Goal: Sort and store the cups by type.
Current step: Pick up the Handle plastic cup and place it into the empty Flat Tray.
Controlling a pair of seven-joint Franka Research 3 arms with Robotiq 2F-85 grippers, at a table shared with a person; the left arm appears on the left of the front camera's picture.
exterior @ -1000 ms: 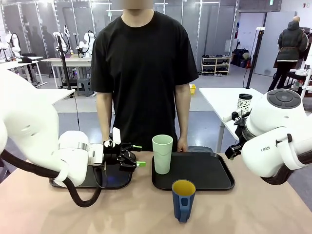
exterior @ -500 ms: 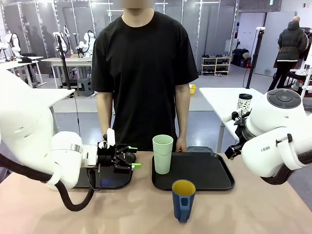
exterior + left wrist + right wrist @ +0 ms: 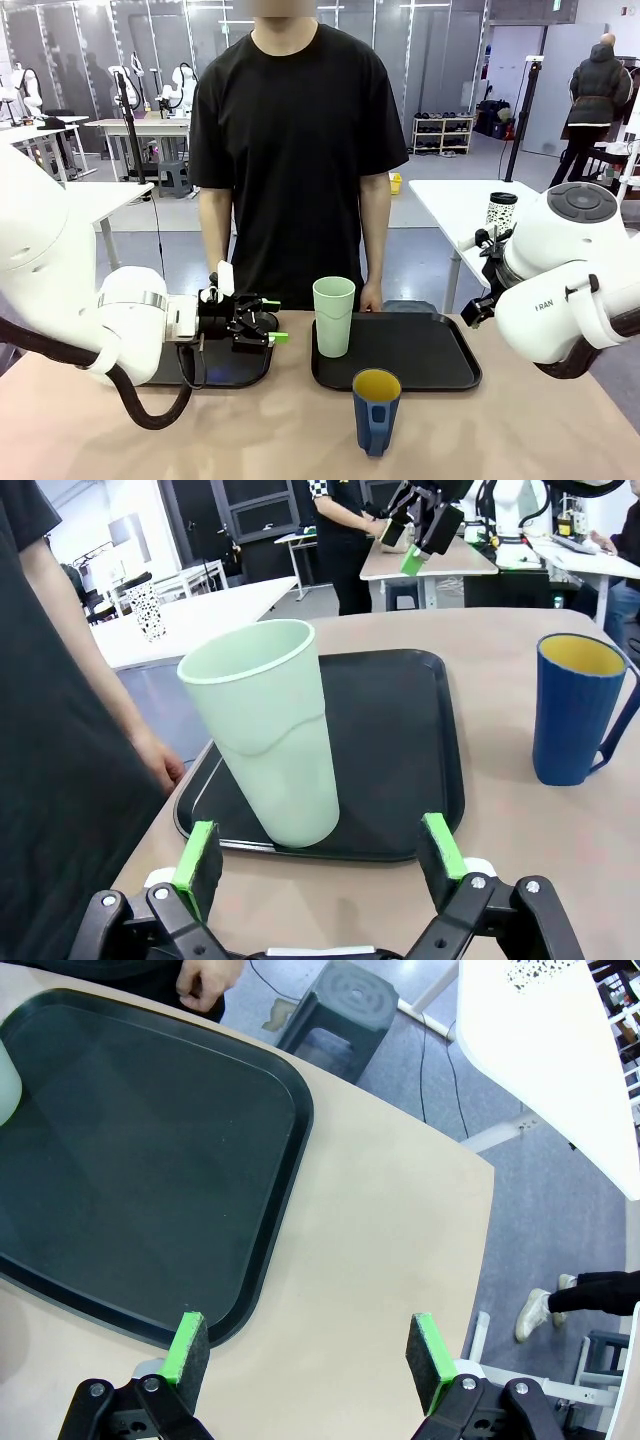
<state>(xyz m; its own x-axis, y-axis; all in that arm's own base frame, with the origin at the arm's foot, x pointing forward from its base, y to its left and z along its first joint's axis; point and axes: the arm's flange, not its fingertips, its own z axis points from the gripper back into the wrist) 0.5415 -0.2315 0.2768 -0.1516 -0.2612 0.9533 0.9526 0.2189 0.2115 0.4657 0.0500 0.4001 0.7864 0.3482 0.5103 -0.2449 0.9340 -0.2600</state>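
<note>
Green-padded left gripper (image 3: 275, 321) has backed off slightly over the last second, moving further left of the tray (image 3: 425, 352). Its jaws are spread wide with nothing between them. It hangs over a second tray (image 3: 240, 372), which lies just left of the main one.

The tumbler (image 3: 333, 316) hasn't moved. It stands upright on the tray's left side, and the left wrist view has it dead ahead, framed between the pads. The mug (image 3: 376, 410) is also unmoved, upright on the table (image 3: 500, 430) just in front of the tray's near edge. The person's hand (image 3: 372, 298) rests at the tray's far edge.

The right gripper (image 3: 308, 1348) hovers over bare table just right of the tray, released and empty.

My read is that the retreat is a re-aim, not a grab. No cup is gripped, so sorting is effectively not started. The tumbler looks like the first pick, and the mug needs a place of its own.
</note>
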